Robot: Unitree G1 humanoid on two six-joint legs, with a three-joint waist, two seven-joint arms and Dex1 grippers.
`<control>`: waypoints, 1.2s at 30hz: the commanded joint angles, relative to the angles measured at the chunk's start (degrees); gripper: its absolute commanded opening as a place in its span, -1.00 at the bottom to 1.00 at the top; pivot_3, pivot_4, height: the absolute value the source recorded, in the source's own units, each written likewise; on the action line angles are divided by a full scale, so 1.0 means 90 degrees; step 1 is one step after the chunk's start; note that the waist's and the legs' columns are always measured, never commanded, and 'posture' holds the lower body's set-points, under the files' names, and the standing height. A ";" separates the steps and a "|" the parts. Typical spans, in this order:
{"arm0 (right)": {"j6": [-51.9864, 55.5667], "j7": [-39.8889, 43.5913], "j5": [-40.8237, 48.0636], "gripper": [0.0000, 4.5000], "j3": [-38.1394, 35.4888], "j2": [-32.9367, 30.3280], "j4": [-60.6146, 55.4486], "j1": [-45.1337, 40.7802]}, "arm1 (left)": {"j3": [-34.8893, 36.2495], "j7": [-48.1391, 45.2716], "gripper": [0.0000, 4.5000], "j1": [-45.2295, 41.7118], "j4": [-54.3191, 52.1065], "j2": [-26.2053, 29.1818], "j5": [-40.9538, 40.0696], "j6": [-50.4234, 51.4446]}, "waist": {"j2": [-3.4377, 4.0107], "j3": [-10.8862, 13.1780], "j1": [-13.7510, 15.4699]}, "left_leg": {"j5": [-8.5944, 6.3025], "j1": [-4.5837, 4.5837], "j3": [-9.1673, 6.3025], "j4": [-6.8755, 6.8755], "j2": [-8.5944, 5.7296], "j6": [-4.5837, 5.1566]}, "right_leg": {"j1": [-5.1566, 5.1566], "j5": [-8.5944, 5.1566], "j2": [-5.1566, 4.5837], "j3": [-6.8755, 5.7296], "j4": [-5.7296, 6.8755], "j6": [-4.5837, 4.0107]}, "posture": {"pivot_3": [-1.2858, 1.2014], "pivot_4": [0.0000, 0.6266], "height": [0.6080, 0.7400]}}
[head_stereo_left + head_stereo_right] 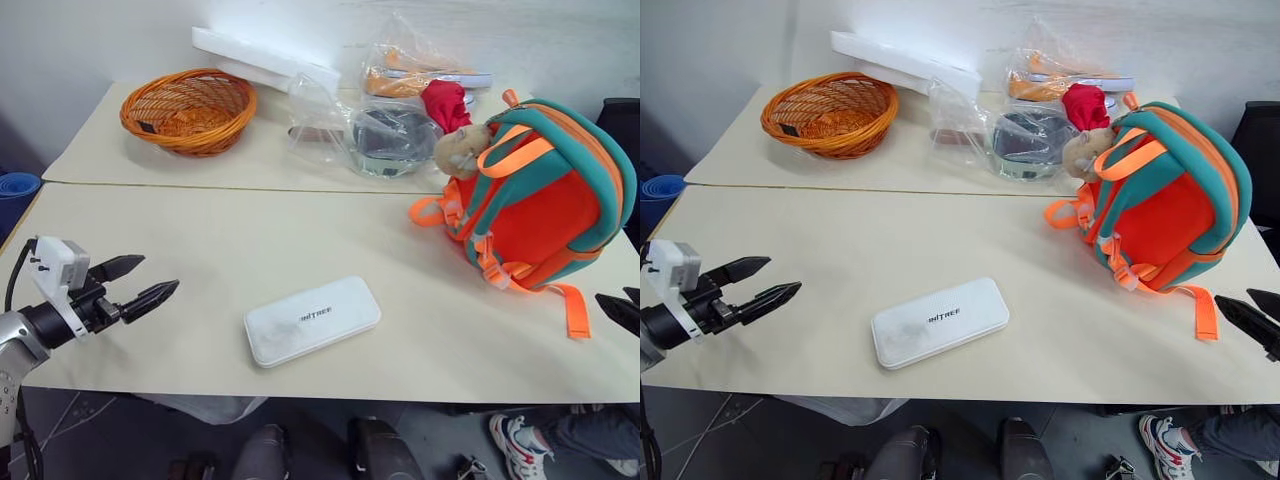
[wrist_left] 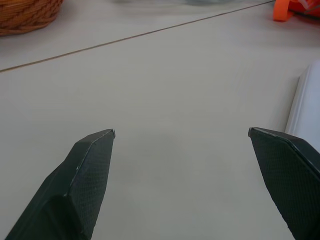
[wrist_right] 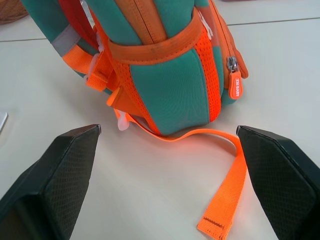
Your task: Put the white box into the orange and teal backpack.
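The white box lies flat near the table's front edge, dark lettering on top. The orange and teal backpack stands at the right with a beige plush toy on it and orange straps trailing on the table. My left gripper hovers open at the left, apart from the box, whose edge shows past one finger in the left wrist view. My right gripper is at the right edge, open, facing the backpack's teal side and a loose orange strap.
A wicker basket sits at the back left. Behind it lies a long white foam slab. A plastic bag with a round container, a red cloth and bagged items stand at the back. A person's shoes show under the table.
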 commanded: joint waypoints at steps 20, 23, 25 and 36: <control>-0.0193 0.0180 -0.0130 0.70 0.1336 0.0217 -0.2842 0.0535 | -0.1070 -0.0998 0.59 0.1092 -0.1127 0.0568 0.0889 -0.0993 | 0.0001 0.0000 -0.0007 | 0.0002 0.0005 0.0002 -0.0033 0.0000 -0.0008 | -0.0001 -0.0002 -0.0001 -0.0001 -0.0009 -0.0003 | 0.03 -0.52 1.00; -0.0285 -0.0020 -0.0325 0.21 0.2087 0.0343 -0.3342 0.0279 | -0.1348 -0.1124 0.16 0.1132 -0.1052 0.0561 0.1146 -0.1308 | 0.0002 0.0001 0.0005 | 0.0012 0.0003 0.0004 -0.0042 0.0000 -0.0007 | -0.0005 -0.0002 -0.0008 -0.0008 -0.0011 -0.0004 | 0.03 -0.52 1.00; -0.0264 -0.0280 -0.0546 -0.09 0.2840 0.0503 -0.3559 -0.0205 | -0.1597 -0.1207 -0.12 0.1039 -0.1003 0.0529 0.1277 -0.1488 | 0.0002 0.0001 0.0005 | 0.0018 0.0002 0.0004 -0.0045 0.0000 -0.0006 | -0.0005 -0.0003 -0.0013 -0.0014 -0.0011 -0.0005 | 0.03 -0.52 1.00; -0.0677 -0.1306 -0.2454 -1.00 0.5595 0.1756 -0.2289 -0.2715 | -0.2940 -0.0886 -0.99 0.0324 -0.0942 0.0267 0.1810 -0.1345 | 0.0002 0.0001 -0.0009 | 0.0032 -0.0009 0.0006 -0.0058 -0.0006 -0.0014 | -0.0028 -0.0002 -0.0021 -0.0035 -0.0001 -0.0004 | 0.03 -0.52 1.00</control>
